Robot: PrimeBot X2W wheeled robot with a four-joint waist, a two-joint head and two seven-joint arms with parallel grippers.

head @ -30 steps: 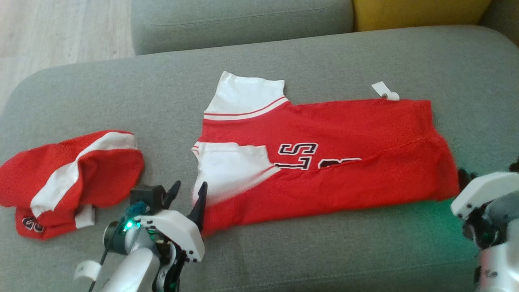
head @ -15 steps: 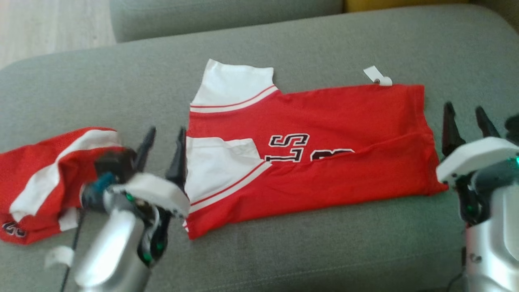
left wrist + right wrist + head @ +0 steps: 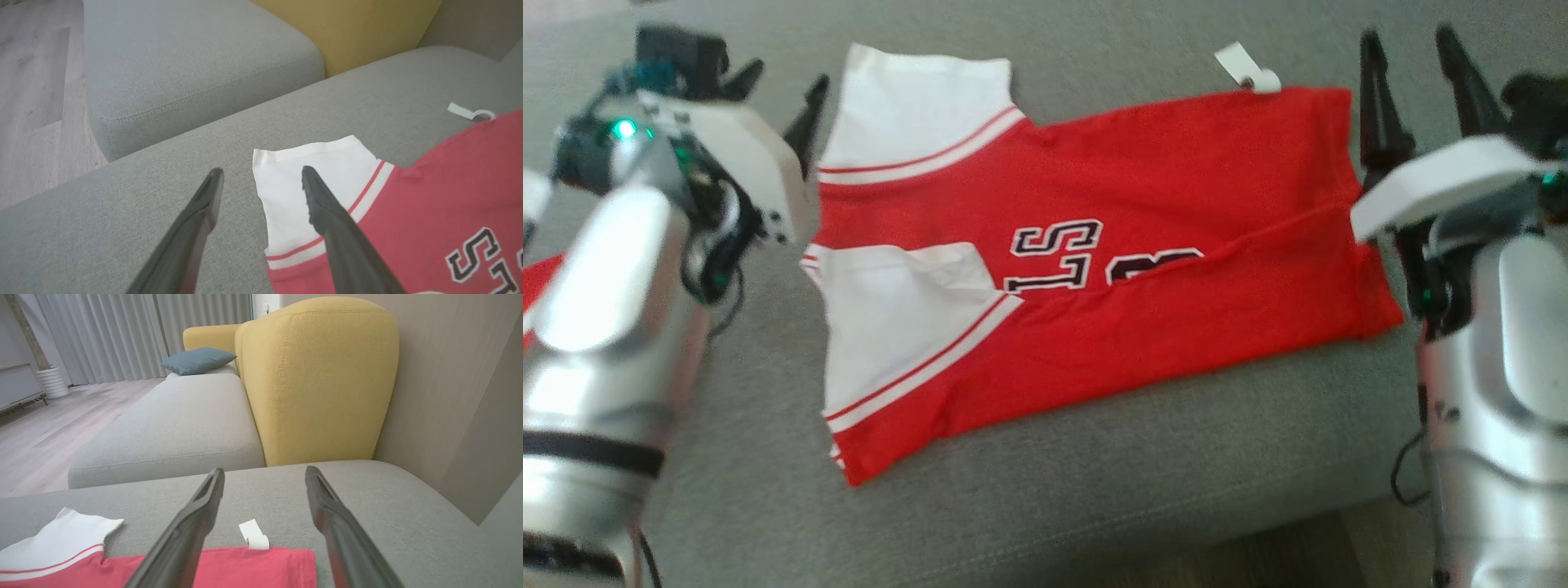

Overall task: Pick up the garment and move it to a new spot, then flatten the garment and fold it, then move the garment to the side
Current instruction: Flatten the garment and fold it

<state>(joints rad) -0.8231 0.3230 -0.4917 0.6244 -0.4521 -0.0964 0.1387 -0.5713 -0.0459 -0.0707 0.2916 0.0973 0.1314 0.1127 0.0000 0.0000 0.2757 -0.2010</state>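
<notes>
Garment (image 3: 1143, 245), a red jersey with white sleeves, lies flat on the grey sofa cushion (image 3: 1094, 490). It's folded lengthwise; the near flap covers the lower part of the black-and-white lettering (image 3: 1058, 253). Long axis runs left-right across the head view, slightly tilted, with the sleeve end toward the robot's left and the hem end toward its right. Far white sleeve (image 3: 915, 106) sticks out at the far-left corner. White tag (image 3: 1245, 69) sits at the far edge near the hem end. Left pincer (image 3: 788, 75) is spread wide and empty, just beside that sleeve. In the left wrist view one finger (image 3: 327, 212) overlaps the sleeve, contact unclear. Right pincer (image 3: 1406, 37) is spread wide and empty, just beside the hem. Its wrist view frames the tag between the fingers.
</notes>
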